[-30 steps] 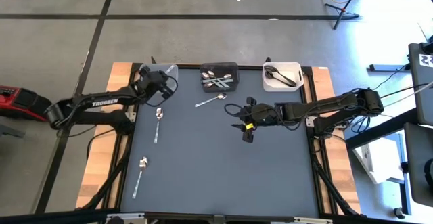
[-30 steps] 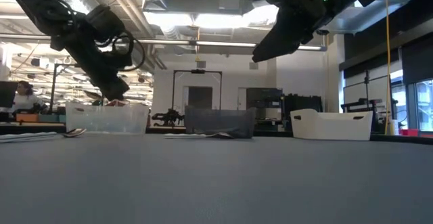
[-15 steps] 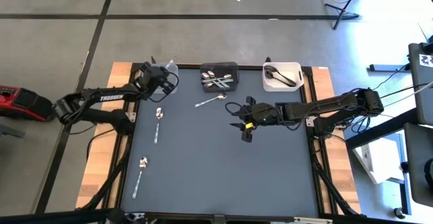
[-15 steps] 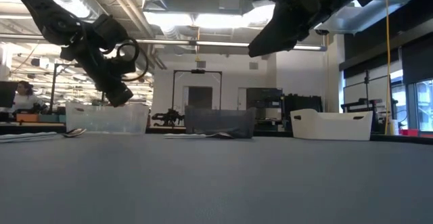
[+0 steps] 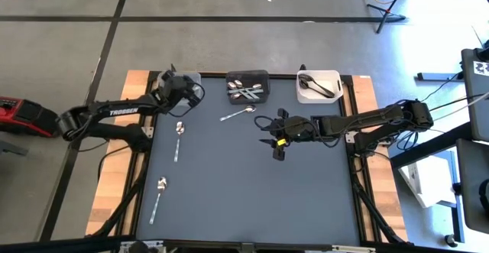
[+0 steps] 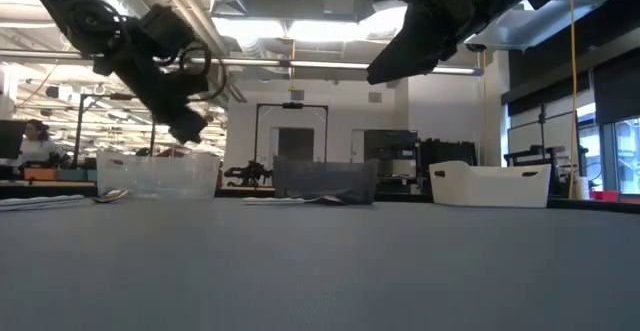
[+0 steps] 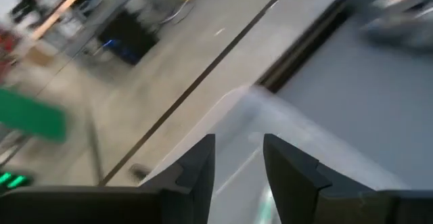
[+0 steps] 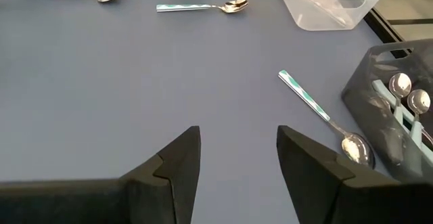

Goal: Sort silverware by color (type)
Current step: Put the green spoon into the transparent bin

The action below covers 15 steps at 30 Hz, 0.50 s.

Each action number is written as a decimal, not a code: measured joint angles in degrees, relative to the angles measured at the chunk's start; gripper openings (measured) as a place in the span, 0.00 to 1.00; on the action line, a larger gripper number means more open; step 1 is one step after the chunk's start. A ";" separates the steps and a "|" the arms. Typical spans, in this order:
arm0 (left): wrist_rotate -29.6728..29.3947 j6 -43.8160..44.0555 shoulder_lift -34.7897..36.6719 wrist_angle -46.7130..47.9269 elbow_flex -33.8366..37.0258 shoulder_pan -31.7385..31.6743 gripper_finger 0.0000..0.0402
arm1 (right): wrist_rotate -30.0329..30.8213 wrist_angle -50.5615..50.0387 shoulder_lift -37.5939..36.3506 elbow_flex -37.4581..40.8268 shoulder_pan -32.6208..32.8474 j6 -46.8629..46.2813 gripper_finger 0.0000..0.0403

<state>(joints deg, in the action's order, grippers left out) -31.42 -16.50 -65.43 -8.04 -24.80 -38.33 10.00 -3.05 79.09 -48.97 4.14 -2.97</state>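
**Sorting spoons: left gripper over clear bin, right gripper mid-table**

Hovering above the clear bin at the table's far left corner, the left gripper is seen in the high view; in the low view it hangs just over that bin's rim. Its fingers are parted in the left wrist view, with nothing seen clamped between them; that view is blurred.

The right gripper is held above the mid-table, right of centre, raised off the mat. Its fingers are apart and nothing is gripped.

Three spoons are left loose on the mat. One lies just in front of the black bin, tilted, bowl toward the bin; in the right wrist view it is shown close beside the bin wall. A second spoon lies near the left edge, below the clear bin. A third lies farther toward the near left edge, well apart from both grippers.

Several silver spoons are already stacked in the black bin. Dark spoons are held in the white bin at the far right. Contents of the clear bin cannot be told.
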 joint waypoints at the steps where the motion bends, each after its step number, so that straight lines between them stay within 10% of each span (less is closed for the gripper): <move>1: 1.43 0.54 0.41 0.00 -0.13 1.24 0.30 | -0.02 0.00 0.00 0.00 0.00 0.20 0.45; 11: 33.00 5.69 -0.29 -7.41 -1.02 9.13 0.30 | 0.00 0.04 0.00 0.00 -0.02 0.25 0.45; 15: 35.91 5.98 -4.04 -11.36 -1.02 10.50 0.30 | 0.00 0.12 0.00 0.00 -0.02 0.25 0.45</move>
<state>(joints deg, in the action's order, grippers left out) 4.49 -10.52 -69.47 -19.40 -25.82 -27.83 10.00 -2.93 79.09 -48.97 4.12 -2.72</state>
